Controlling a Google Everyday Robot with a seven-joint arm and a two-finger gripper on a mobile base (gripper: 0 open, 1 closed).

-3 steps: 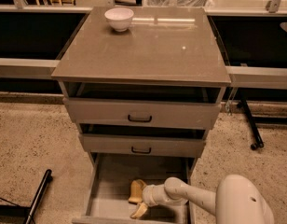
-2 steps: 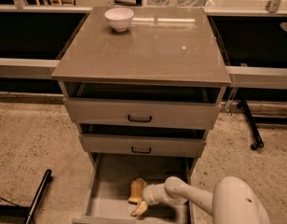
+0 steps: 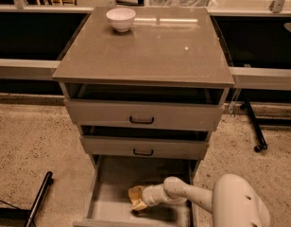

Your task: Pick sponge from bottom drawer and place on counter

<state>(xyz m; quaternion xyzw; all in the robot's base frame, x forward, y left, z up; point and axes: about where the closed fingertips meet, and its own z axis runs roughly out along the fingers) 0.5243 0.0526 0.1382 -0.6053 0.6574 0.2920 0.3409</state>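
The bottom drawer (image 3: 111, 193) stands pulled out, with its grey floor showing. My gripper (image 3: 137, 198) is down inside it, near the middle of the floor, at the end of the white arm (image 3: 183, 195) that reaches in from the lower right. A pale-yellow mass sits at the gripper's tip, and I cannot tell the sponge apart from the gripper there. The counter (image 3: 150, 51) is the glossy grey-brown top of the cabinet, high above the gripper.
A white bowl (image 3: 120, 19) stands on the counter's far left corner. The two upper drawers (image 3: 141, 117) with black handles are slightly ajar and overhang the back of the bottom drawer. A black pole (image 3: 39, 197) lies on the floor at left and a wheeled stand leg (image 3: 255, 131) at right.
The gripper and arm have edged slightly toward the left of the drawer. The yellow mass at the tip looks more bunched together.
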